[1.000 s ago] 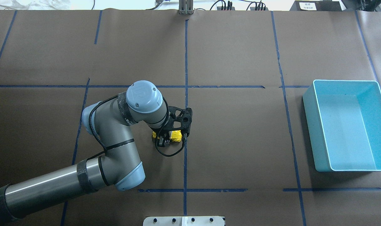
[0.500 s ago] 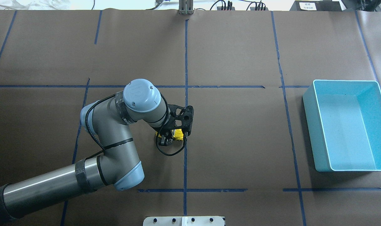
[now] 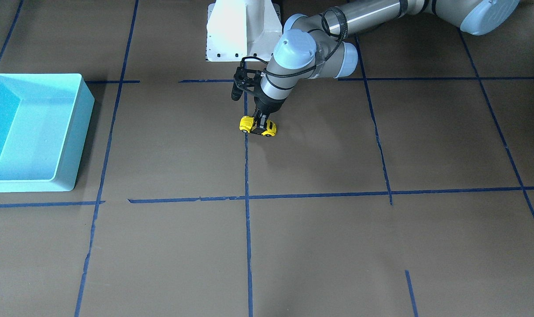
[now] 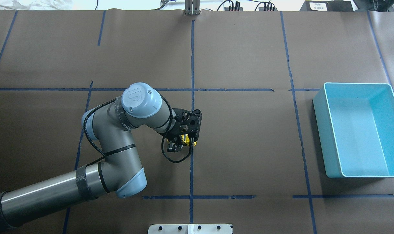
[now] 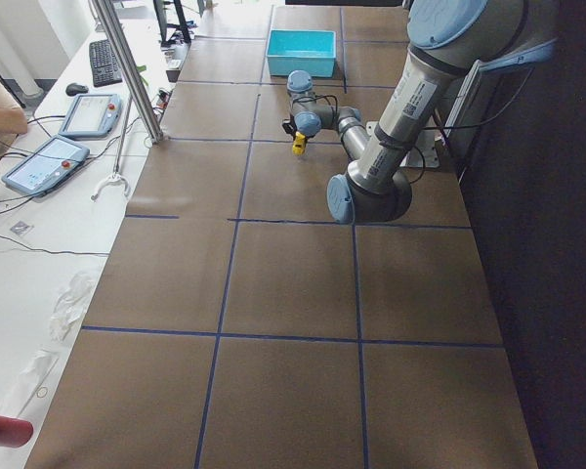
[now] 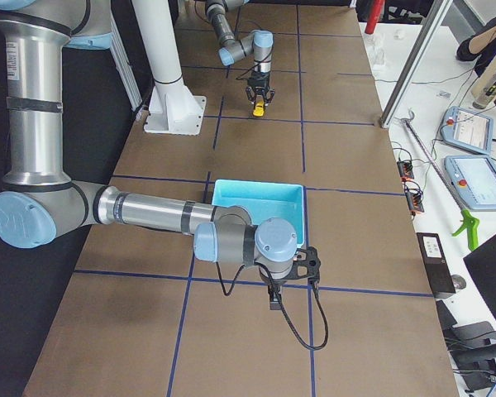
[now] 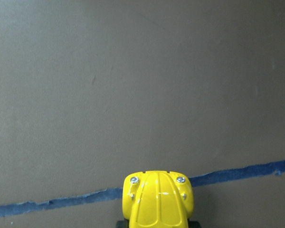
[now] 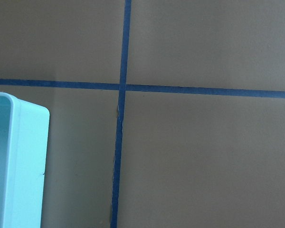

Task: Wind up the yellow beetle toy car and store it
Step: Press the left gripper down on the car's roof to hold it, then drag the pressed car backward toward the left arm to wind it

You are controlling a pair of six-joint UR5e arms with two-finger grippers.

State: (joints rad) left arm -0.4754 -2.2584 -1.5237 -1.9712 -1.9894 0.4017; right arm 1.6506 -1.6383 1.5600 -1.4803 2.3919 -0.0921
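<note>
The yellow beetle toy car [image 3: 258, 126] is held just above the brown table by the centre blue tape line. It also shows in the overhead view [image 4: 184, 138], mostly hidden under the wrist, and in the left wrist view [image 7: 158, 199], where only its nose shows. My left gripper [image 3: 261, 124] points straight down and is shut on the car's sides. The light blue bin [image 4: 318, 130] stands empty at the far right of the overhead view. My right gripper [image 6: 274, 302] hangs over the table beside the bin [image 6: 256, 186]; I cannot tell whether it is open or shut.
The white robot base plate [image 3: 242, 31] stands at the table's near edge behind the car. Blue tape lines divide the brown paper. The bin's corner [image 8: 23, 166] shows at the left of the right wrist view.
My left wrist has swung over the car, and the gripper with the car has shifted slightly right toward the centre tape line. More of the car is hidden from overhead.
</note>
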